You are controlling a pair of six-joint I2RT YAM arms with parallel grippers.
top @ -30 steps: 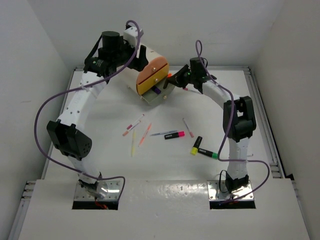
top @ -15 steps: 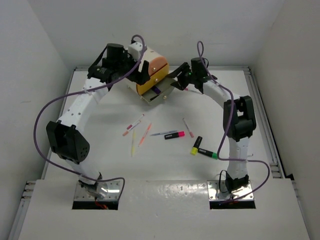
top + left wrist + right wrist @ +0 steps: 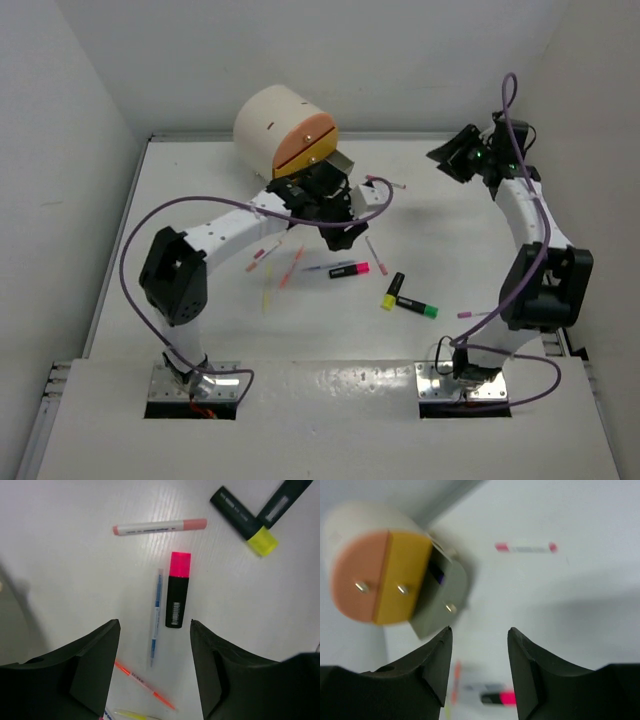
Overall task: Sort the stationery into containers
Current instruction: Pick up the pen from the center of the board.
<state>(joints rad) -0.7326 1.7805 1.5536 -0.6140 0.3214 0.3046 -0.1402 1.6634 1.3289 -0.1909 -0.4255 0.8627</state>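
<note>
A: How do the left jaws stand?

B: The left gripper (image 3: 154, 630) gapes wide, with nothing between its fingers. It hangs over the middle of the table (image 3: 450, 240).

A: What lies nearest it?

B: In the wrist view the blue pen (image 3: 156, 615) runs out of the gap toward 12 o'clock. The pink highlighter (image 3: 178, 591) lies just beside it at 1 o'clock, cap pointing away. Neither touches a finger. Farther out at 12, a pale pink pen (image 3: 160, 526) lies crosswise. At 2 o'clock the yellow highlighter (image 3: 244, 520) touches the green highlighter (image 3: 415, 307). An orange pen (image 3: 145, 682) shows low in the gap at 6.

A: And the right arm?

B: The right gripper (image 3: 480, 630) is spread less wide and is just as empty. From above it sits at the table's 1 o'clock, well apart from the loose stationery.

A: Where are the containers?

B: The cabinet (image 3: 350, 520) stands at the table's 11 o'clock, and at 10 o'clock from the right jaws. Its peach drawer (image 3: 360, 575) and yellow drawer (image 3: 402, 582) sit flush side by side. The grey drawer (image 3: 445, 597) is pulled out, with something purple inside.

A: Anything near it?

B: A white pen (image 3: 525, 547) with pink ends lies at 1 o'clock from the right jaws, apart from the cabinet.
</note>
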